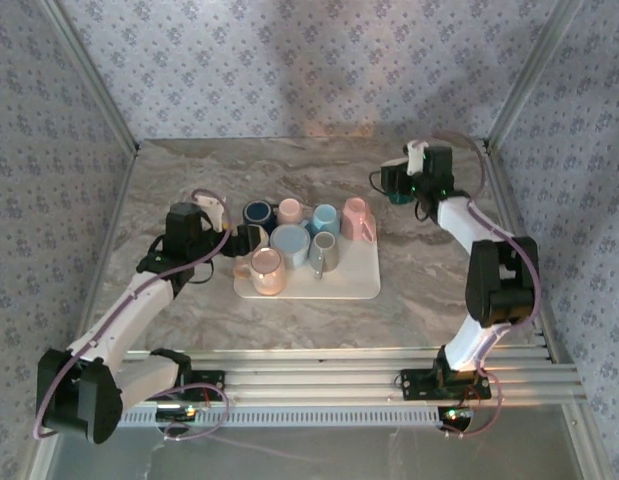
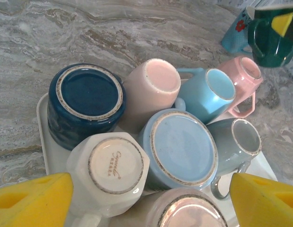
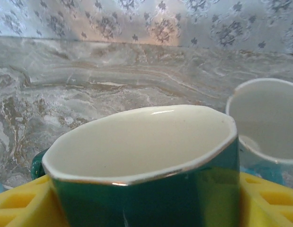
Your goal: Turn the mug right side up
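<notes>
A dark green mug [image 3: 151, 189] with a cream inside stands mouth up between the yellow fingers [image 3: 267, 201] of my right gripper [image 3: 146, 208], which is shut on its sides. From above, that gripper [image 1: 401, 190] and the green mug [image 1: 397, 196] are at the far right of the table. The left wrist view catches the green mug [image 2: 271, 40] at its top right corner. My left gripper [image 2: 148, 201] is open and holds nothing; it hovers over several upside-down mugs on a white tray [image 2: 42, 123]. A white octagonal mug [image 2: 110, 165] and a large light blue mug [image 2: 184, 146] lie under it.
The tray [image 1: 359, 280] sits mid-table and also carries navy [image 2: 87, 97], pale pink [image 2: 153, 82], light blue [image 2: 215, 90], pink [image 2: 245, 71] and grey [image 2: 241, 139] mugs. A blue flowered mug [image 2: 236, 33] stands upright beside the green one. Patterned walls close in the table.
</notes>
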